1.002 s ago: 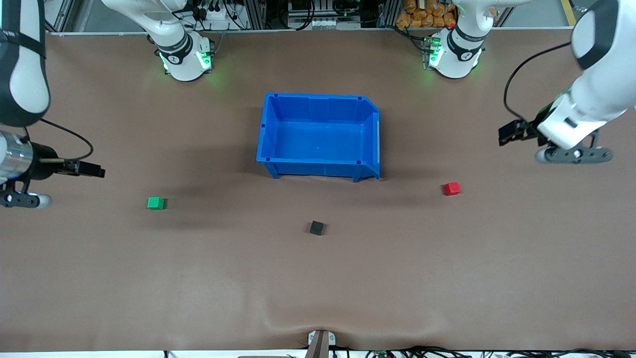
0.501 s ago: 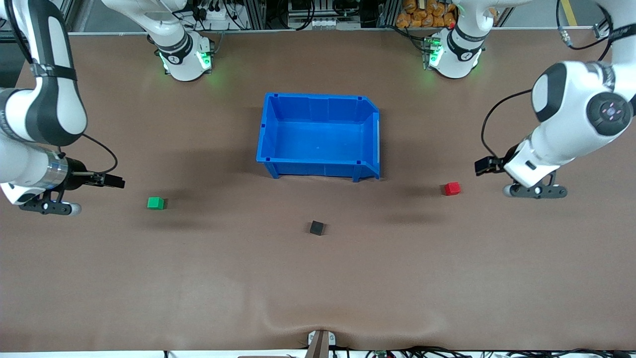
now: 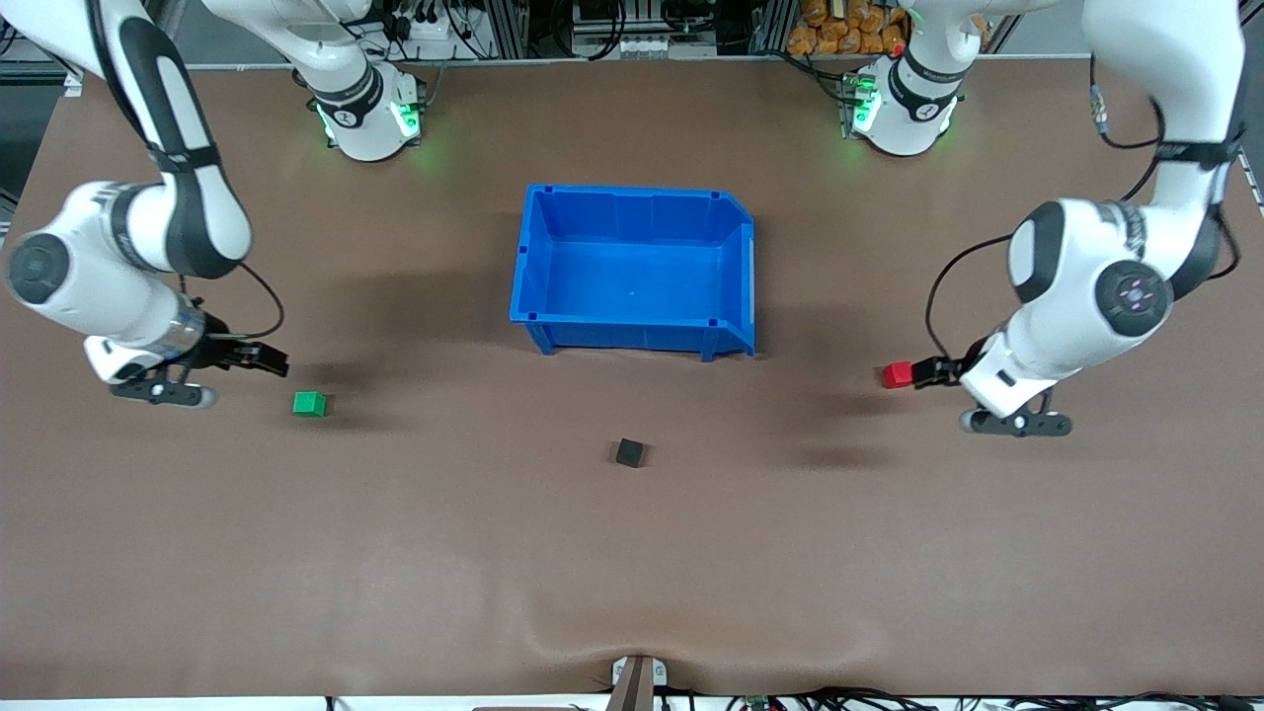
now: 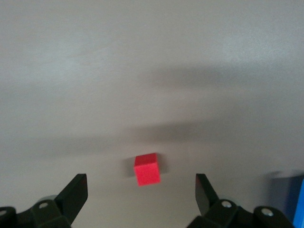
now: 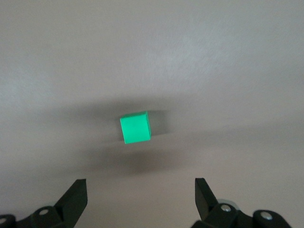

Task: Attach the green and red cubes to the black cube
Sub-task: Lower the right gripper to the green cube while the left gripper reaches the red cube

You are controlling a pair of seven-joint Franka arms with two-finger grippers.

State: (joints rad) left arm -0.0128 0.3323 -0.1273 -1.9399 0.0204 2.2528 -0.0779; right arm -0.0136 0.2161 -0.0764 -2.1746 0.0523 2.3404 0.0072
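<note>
Both pincers wide open, holding nothing: left pincer [image 4: 141,192] sits just beside the red cube [image 3: 898,374] toward the left arm's end of the worktop [image 3: 632,573], right pincer [image 5: 141,192] near the green cube [image 3: 309,403] toward the right arm's end. Black cube [image 3: 629,452] sits mid-worktop, nearer the front edge than the blue bin [image 3: 533,257]. Risk: cubes are small, so an off-centre descent could let a finger nudge or tip one away instead of straddling it.

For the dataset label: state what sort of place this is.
Most likely a robotics lab workbench: two arm bases bolted along a brown mat-covered table, a blue bin with small test cubes, and cabling and equipment racks at the table's edge.
</note>
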